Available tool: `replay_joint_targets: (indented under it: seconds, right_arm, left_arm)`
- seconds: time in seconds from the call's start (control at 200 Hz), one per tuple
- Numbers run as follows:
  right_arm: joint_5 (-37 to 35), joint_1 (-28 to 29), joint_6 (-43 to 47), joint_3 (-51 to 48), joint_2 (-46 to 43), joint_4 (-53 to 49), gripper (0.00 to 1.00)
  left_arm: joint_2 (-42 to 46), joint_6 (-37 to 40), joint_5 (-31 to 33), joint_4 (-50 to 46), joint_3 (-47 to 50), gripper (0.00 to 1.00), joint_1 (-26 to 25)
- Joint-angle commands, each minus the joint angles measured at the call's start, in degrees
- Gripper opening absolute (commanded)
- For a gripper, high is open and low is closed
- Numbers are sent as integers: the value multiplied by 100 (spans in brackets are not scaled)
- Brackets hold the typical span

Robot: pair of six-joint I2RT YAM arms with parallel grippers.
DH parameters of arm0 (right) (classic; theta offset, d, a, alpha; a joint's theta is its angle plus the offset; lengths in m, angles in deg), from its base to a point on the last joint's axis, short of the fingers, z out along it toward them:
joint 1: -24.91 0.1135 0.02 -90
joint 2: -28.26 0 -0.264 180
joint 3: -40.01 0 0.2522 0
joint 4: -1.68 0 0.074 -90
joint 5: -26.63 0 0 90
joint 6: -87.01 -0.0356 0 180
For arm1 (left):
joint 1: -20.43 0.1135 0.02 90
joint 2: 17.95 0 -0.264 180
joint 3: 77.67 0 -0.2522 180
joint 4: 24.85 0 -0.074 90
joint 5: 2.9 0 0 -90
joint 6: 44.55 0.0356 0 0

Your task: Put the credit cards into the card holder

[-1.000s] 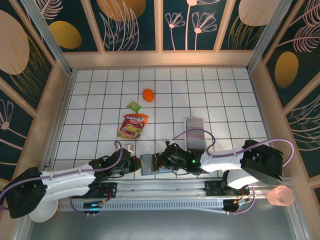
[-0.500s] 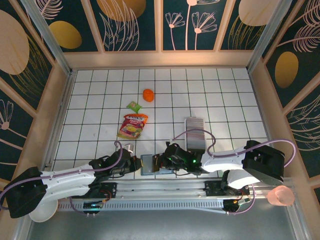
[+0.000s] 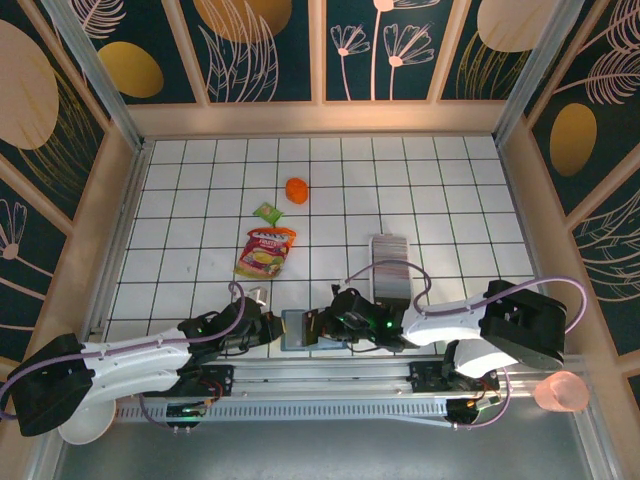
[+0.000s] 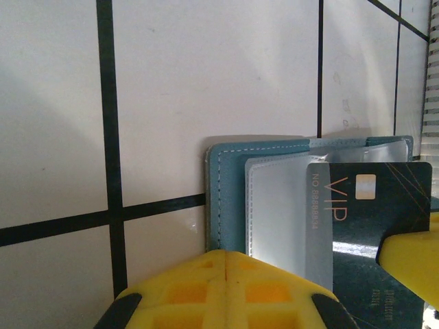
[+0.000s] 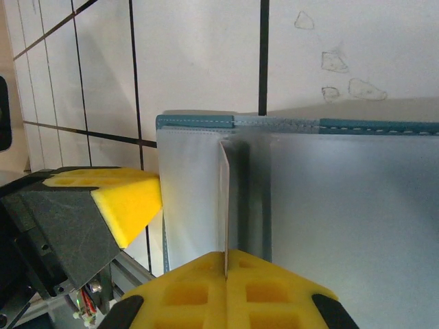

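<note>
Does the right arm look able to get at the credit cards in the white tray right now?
Probably not yet. The credit cards lie close by the right gripper, but it is shut on a card over the open card holder, so it would need to let go first.

My top camera hangs high behind the near edge of the table (image 3: 450,200), looking down over all of it. Both wrist cameras sit close at that edge, facing the card holder (image 4: 226,192) (image 5: 199,122) from opposite sides.
</note>
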Motion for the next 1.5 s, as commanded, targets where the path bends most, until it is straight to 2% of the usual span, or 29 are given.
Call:
replay_joint_targets:
  seconds: [0.0, 0.26, 0.52, 0.756, 1.041, 1.256, 1.496]
  right_arm:
    - [31, 70, -76, -41, 130, 320, 0]
    - [31, 75, -90, -102, 117, 638, 0]
    - [98, 83, 72, 113, 320, 258, 0]
    - [-190, 128, 247, 405, 276, -506, 15]
    - [-202, 195, 451, 827, 569, -794, 14]
    - [-71, 199, 357, 794, 714, -236, 10]
    - [-268, 206, 369, 854, 541, -793, 17]
  left_arm:
    - [-58, -7, 85, -156, 134, 0, -27]
    - [-68, -16, 100, -165, 160, 0, -24]
    - [-77, 0, 138, -171, 151, 0, -27]
    - [-84, -4, 115, -193, 147, 0, -25]
    - [-75, -21, 110, -176, 175, 0, -27]
    - [-58, -26, 99, -178, 170, 0, -29]
    - [-88, -4, 96, -156, 135, 0, -27]
